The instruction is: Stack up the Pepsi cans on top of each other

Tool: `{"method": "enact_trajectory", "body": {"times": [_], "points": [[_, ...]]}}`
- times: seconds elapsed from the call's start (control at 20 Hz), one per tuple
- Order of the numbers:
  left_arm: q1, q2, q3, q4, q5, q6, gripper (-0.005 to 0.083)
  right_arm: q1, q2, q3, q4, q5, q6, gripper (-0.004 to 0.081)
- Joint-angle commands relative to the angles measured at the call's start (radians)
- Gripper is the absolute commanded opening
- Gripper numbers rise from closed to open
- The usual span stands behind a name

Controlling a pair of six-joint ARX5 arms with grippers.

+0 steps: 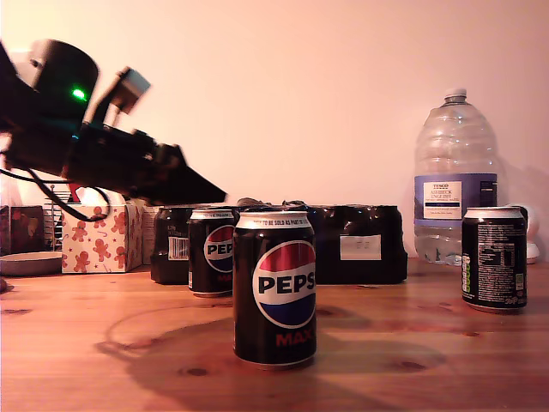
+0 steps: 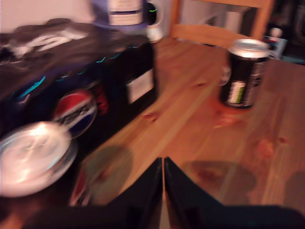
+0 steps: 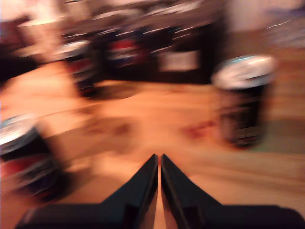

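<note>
Three black Pepsi cans stand upright and apart on the wooden table (image 1: 103, 343). One can (image 1: 274, 290) is front and centre. Another can (image 1: 212, 251) stands behind it, toward the exterior view's left. A further can (image 1: 494, 257) shows its white text at the exterior view's right. My first gripper (image 1: 216, 196) hangs shut and empty above the back can (image 2: 33, 157), pointing toward the text-side can (image 2: 243, 74). My second gripper (image 3: 158, 157) does not show in the exterior view. It is shut and empty over bare table, in a blurred picture, with cans (image 3: 243, 100) (image 3: 24, 157) on either side.
A black shrink-wrapped multipack (image 1: 343, 245) lies behind the cans. A tall water bottle (image 1: 455, 180) stands at the back on the exterior view's right. A gingerbread-print box (image 1: 101, 239) and a dish (image 1: 30, 263) sit at that view's left. A wooden chair (image 2: 214, 31) is beyond the table.
</note>
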Motion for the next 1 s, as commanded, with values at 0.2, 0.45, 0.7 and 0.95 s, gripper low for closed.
{"method": "enact_trajectory", "body": {"times": [0.2, 0.45, 0.7, 0.95], "points": [[0.007, -0.048, -0.129, 0.021, -0.013, -0.005, -0.0021, -0.032, 0.010, -0.081, 0.150, 0.035, -0.008, -0.0012], [0.007, -0.087, -0.253, 0.112, -0.017, -0.038, -0.0021, -0.120, 0.010, -0.171, 0.245, 0.005, -0.067, -0.0012], [0.006, -0.093, -0.325, 0.180, -0.007, -0.083, -0.0021, -0.226, 0.061, -0.175, 0.230, -0.041, -0.045, -0.0012], [0.005, -0.093, -0.344, 0.211, 0.006, -0.085, -0.0021, -0.292, 0.192, -0.175, 0.272, -0.104, -0.003, -0.0012]]}}
